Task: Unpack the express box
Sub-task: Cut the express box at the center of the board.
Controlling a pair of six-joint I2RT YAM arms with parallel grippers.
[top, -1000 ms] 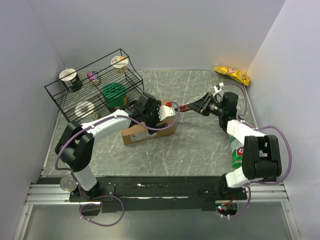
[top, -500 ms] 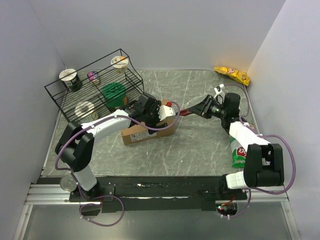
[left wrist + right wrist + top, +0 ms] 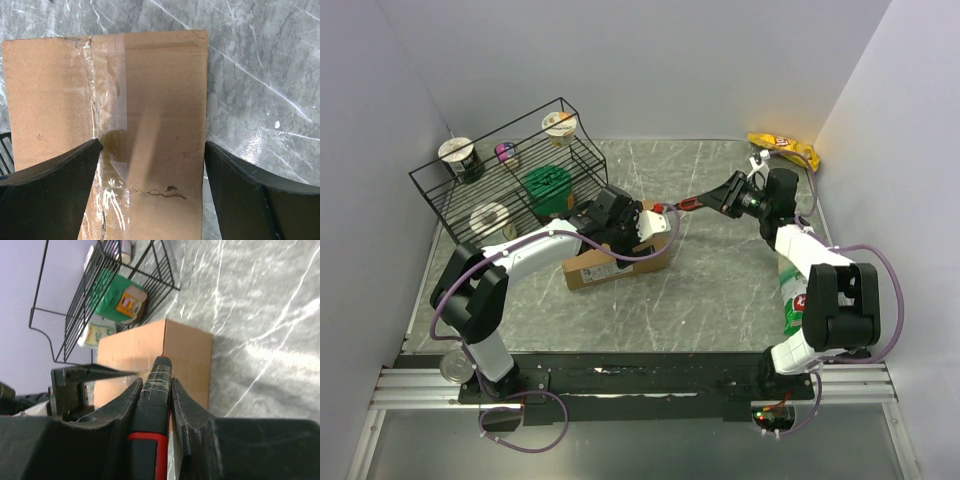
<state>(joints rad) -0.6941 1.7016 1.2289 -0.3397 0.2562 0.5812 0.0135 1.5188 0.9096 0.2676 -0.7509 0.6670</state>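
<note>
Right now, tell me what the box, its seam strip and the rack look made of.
Express box: matte brown cardboard, its surface scuffed and cracked.
Seam strip: clear plastic tape, shiny with glare.
Wire rack: thin black rods, probably coated metal.

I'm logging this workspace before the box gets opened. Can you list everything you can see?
box: 1, brown, taped, mid-table beside the rack
rack: 1, black wire, back left
cups: 3, whitish, in the rack
canister: 1, green, in the rack, nearest the box
small pot: 1, purple, in the rack
snack bag: 1, yellow, back right corner
pouch: 1, green and white, right edge, partly under the right arm
can: 1, silver, by the left arm's base
tool: 1, red and black, pointing at the box
table: 1, grey marble
left gripper: open, over the box's taped seam
right gripper: shut on the tool
</note>
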